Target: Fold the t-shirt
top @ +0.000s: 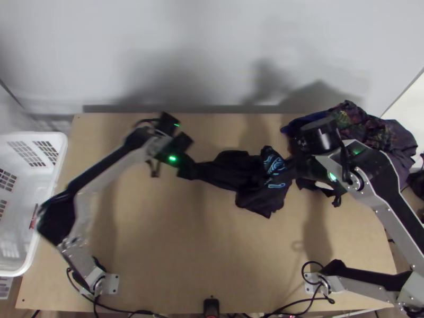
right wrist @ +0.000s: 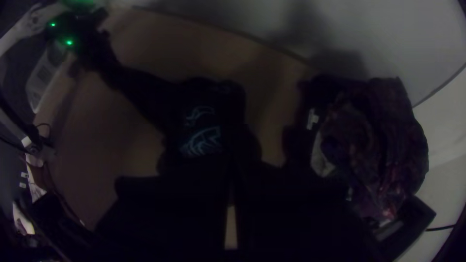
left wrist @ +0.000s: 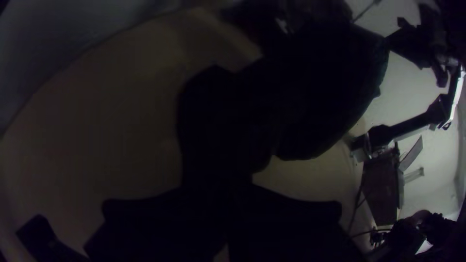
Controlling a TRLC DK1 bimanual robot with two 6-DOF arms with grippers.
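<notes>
The left pincer and right pincer each clench the black t-shirt, bunched into a creased, ropy shape across the wooden tabletop; crumpled patterned cloth heaps near the right one.

Looking down in the top view on a light wooden table, pale and smooth. Backed along the far edge by a plain light grey wall, blotted with soft, blurry shadows. Flanked at the left by a white plastic laundry basket with slotted sides. Bordered at the far right by a white surface. Dimly lit in both wrist views, but brighter past the table in the left one, near a dark, boxy object too murky to identify.
</notes>
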